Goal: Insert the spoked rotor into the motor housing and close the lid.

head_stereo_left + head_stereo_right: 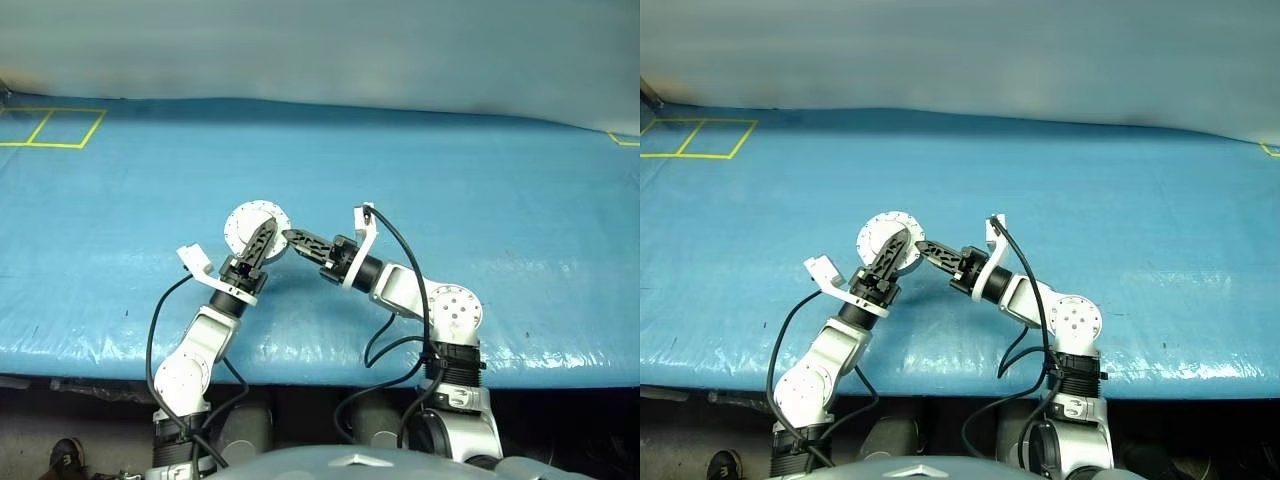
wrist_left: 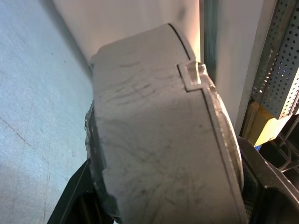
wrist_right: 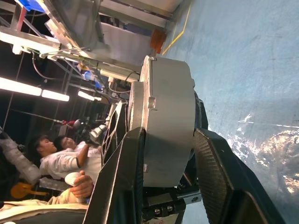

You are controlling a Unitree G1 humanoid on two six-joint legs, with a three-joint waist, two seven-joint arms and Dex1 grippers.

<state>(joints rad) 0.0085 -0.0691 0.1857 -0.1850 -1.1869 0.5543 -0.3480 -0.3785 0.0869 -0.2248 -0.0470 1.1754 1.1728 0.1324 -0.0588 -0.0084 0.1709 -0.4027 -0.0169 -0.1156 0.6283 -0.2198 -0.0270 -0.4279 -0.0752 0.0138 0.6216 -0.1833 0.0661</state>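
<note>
While both grippers meet above the blue tarp-covered table (image 1: 480, 180), the left gripper (image 1: 262, 243) and right gripper (image 3: 170, 154) each clamp the round silver-grey motor housing (image 3: 168, 116), its lid (image 1: 250, 222) on.

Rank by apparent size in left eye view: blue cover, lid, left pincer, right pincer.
1. blue cover
2. lid
3. left pincer and right pincer: they look alike, so not ranked.

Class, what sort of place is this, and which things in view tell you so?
Probably a robotics lab: a blue table marked with yellow tape, perforated metal racking, and seated people under strip lights.
</note>
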